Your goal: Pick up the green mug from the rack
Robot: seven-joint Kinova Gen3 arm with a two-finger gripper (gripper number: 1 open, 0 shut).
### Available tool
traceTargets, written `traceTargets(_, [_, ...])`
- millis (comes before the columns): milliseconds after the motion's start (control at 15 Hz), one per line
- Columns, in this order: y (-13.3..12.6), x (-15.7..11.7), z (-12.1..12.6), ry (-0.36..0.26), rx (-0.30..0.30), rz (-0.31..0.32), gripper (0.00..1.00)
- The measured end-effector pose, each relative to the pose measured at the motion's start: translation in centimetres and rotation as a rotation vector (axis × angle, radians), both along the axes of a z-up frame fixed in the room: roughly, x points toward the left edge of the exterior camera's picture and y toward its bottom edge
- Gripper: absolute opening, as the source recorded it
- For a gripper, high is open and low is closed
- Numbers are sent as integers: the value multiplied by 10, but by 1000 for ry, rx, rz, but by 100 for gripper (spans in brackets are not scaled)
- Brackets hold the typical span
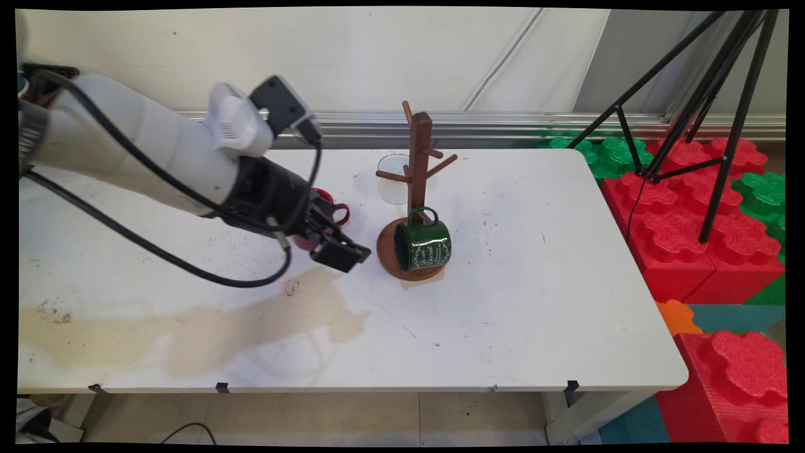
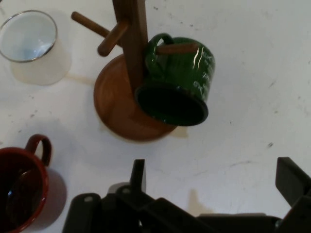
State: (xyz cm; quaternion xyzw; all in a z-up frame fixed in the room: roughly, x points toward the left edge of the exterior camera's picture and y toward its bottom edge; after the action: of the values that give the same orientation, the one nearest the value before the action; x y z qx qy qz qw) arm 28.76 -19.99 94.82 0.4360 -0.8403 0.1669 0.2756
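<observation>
We count three cups: one green mug (image 1: 422, 245) hanging on the stand, one red mug (image 2: 22, 180) to its left, and one white cup (image 1: 394, 178) on the far side. We see one wooden mug tree (image 1: 418, 165), one white table (image 1: 534, 302), and one black tripod (image 1: 710, 100) at the far right.

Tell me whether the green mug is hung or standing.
Hung: the green mug hangs by its handle on a peg of the wooden mug tree, tilted, mouth facing sideways.

Black tripod (image 1: 710, 107), red and green foam blocks (image 1: 679, 233)
</observation>
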Motion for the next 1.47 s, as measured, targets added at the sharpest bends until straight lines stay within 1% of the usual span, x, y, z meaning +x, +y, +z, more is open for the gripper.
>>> traceTargets(533, [-26, -18, -31, 61, 16, 22, 100])
traceTargets(1467, [-62, -29, -74, 136, 30, 36, 100])
